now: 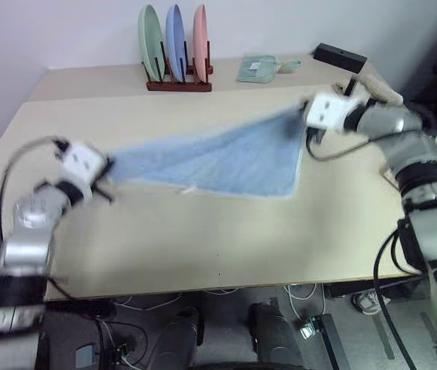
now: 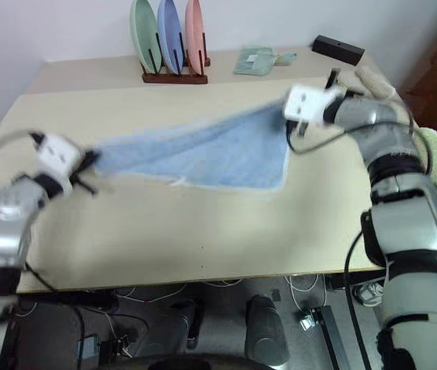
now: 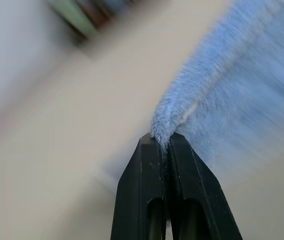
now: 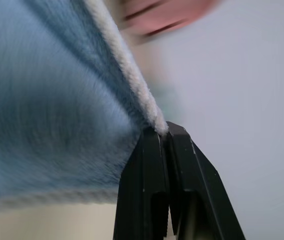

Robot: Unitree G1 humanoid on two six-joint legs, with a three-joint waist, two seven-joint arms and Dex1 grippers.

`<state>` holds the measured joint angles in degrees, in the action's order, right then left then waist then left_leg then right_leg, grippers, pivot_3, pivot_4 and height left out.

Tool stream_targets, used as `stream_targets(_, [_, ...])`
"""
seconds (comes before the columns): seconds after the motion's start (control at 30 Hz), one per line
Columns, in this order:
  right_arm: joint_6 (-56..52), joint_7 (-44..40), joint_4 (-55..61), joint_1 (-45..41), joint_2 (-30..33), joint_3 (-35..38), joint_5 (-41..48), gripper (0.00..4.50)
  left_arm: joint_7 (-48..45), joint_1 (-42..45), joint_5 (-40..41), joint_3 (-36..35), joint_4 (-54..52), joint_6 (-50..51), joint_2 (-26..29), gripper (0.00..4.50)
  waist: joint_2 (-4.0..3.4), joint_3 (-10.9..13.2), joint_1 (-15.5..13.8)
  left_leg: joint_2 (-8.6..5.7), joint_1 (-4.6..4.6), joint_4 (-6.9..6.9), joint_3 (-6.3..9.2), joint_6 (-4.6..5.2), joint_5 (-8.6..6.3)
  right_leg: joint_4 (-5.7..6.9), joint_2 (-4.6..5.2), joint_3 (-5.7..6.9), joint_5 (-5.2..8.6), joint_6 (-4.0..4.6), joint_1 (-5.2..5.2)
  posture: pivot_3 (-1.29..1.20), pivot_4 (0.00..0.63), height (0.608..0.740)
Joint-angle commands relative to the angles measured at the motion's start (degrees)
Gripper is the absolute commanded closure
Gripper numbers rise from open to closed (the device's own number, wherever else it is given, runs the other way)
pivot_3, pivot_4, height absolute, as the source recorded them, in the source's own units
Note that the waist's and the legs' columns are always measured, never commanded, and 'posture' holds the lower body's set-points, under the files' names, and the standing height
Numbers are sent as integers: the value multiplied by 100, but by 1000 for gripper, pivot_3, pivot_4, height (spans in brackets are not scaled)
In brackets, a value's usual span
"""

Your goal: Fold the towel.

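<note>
Towel (image 1: 226, 158), light blue terry cloth, stretches across the middle of the beige table (image 1: 203, 239) between the two grippers. The left gripper (image 1: 104, 176) pinches one end of the cloth at the robot's left; in the left wrist view its two black fingers (image 3: 147, 190) stand pressed together, with a bunched blue fold (image 3: 164, 125) rising from between their tips. The right gripper (image 1: 309, 123) clamps the opposite end at the robot's right; in the right wrist view its fingers (image 4: 149, 190) are likewise closed, with the pale whitish hem (image 4: 131, 75) entering the tips and the blue pile spreading to one side of them. Between the two grips the upper edge of the towel runs as a taut line, higher at the right gripper than at the left. Below that line the cloth hangs as a broad triangular sheet, its lowest corner (image 1: 289, 193) near the tabletop under the right gripper; whether that corner touches the surface cannot be told. The hanging part appears doubled, a diagonal crease crossing it.

At the far edge of the table stands a dark wooden rack (image 1: 178, 83) with three upright plates, green (image 1: 150, 50), blue (image 1: 175, 48) and pink (image 1: 200, 46). To the right of the rack lies a small mint-green dustpan (image 1: 258, 69), and farther right a black box (image 1: 340, 56).
</note>
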<state>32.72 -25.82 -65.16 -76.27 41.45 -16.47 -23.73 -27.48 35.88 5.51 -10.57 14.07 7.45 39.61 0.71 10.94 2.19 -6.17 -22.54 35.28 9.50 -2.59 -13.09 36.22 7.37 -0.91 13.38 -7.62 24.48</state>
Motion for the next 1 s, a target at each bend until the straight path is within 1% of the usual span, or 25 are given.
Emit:
stream_targets(0.03, [-28,427,-78,-606,212,158,-95,4461,345,1252,-56,-296,773,-336,297,4500,5,-3,34,0,-3,-1,-2,-12,7,-5,-1,-1,-1,-1,2,0,150,737])
stream_targets(0.1, [85,295,-27,-732,268,226,22,4461,227,1614,-70,-264,1080,-503,444,4500,2,-6,99,0,0,-8,-20,-19,10,-14,2,-9,1,-5,2,0,150,737])
stream_targets(0.13, [156,95,51,-711,289,301,170,4461,83,1610,-13,-267,1057,-493,519,4500,-1,-8,141,0,6,-12,-33,-13,0,-13,5,-11,4,-9,3,0,150,737])
stream_targets(0.23, [269,-1206,695,-174,329,620,1006,4461,-519,863,305,-424,369,-332,793,4500,-4,-9,246,1,13,-19,-73,5,-16,-10,23,-11,9,-18,9,0,150,737])
stream_targets(0.3, [88,-2051,1451,480,424,735,1551,4461,-863,10,598,-631,-360,-13,908,4500,-4,-7,297,4,12,-17,-87,14,-21,-11,26,-12,8,-19,13,0,150,737])
stream_targets(0.37, [-526,-2888,2585,1453,591,868,2236,4461,-1232,-1184,912,-886,-1329,377,976,4500,-2,-6,346,11,3,-7,-87,16,-22,-7,26,-15,5,-23,18,0,150,737])
stream_targets(0.43, [-1179,-3346,3533,2151,760,1005,2677,4461,-1383,-1906,1066,-1060,-1949,558,1011,4500,-5,-1,318,16,2,-3,-94,26,-28,-9,29,-28,5,-25,23,0,150,737])
stream_targets(0.5, [-1892,-3845,4581,2975,1092,1101,3088,4461,-1473,-2560,1248,-1269,-2433,1056,1057,4500,-6,4,234,16,-2,10,-103,38,-35,1,27,-35,4,-23,33,0,150,737])
stream_targets(0.53, [-2394,-4085,5190,3508,1337,1214,3370,4461,-1598,-3047,1326,-1455,-2751,1191,1051,4500,-7,4,184,19,-1,12,-103,52,-42,5,25,-36,2,-22,34,0,150,737])
stream_targets(0.57, [-2785,-4220,5643,3883,1510,1320,3565,4461,-1679,-3385,1387,-1595,-2990,1288,1047,4500,-12,1,160,23,2,16,-107,52,-43,11,23,-39,1,-20,34,0,150,737])
stream_targets(0.63, [-3597,-4533,6554,4833,2053,1645,3989,4461,-1986,-4308,1655,-1984,-3566,1720,1046,4500,-15,-1,82,25,14,18,-116,55,-46,10,24,-43,2,-20,22,0,150,737])
stream_targets(0.7, [-4253,-4771,7259,5585,2457,2013,4419,4461,-2278,-5006,1840,-2267,-3968,1989,1080,4500,-14,-1,17,32,26,19,-131,68,-54,-2,24,-49,3,-20,7,0,150,737])
stream_targets(0.77, [-4649,-4887,7697,6081,2664,2317,4696,4461,-2444,-5399,1928,-2421,-4147,2150,1142,4500,-11,0,-20,41,17,40,-137,73,-59,-9,20,-48,4,-19,3,0,150,737])
stream_targets(0.8, [-4769,-4888,7830,6218,2711,2416,4761,4461,-2478,-5490,1957,-2470,-4188,2206,1161,4500,-11,0,-44,44,18,56,-140,75,-60,-8,18,-47,5,-16,-4,0,150,737])
stream_targets(0.83, [-4832,-4860,7901,6297,2711,2482,4771,4461,-2522,-5545,1968,-2484,-4179,2243,1189,4500,-11,0,-80,52,15,76,-144,75,-63,-8,12,-45,10,8,-9,0,150,737])
stream_targets(0.87, [-4845,-4764,7882,6256,2644,2476,4713,4461,-2530,-5512,1951,-2443,-4111,2238,1212,4500,-9,-1,-113,61,14,87,-153,75,-63,-11,6,-45,6,16,-14,0,150,737])
stream_targets(0.97, [-4728,-4527,7650,5971,2430,2254,4406,4461,-2421,-5201,1869,-2197,-3822,2215,1249,4500,-5,-3,-155,100,19,96,-207,74,-63,-16,4,-40,6,12,-33,0,150,737])
stream_targets(1.0, [-4577,-4434,7431,5767,2301,2076,4187,4461,-2349,-4979,1807,-2033,-3659,2152,1230,4500,-5,-3,-161,104,18,98,-213,75,-63,-15,4,-35,4,15,-35,0,150,737])
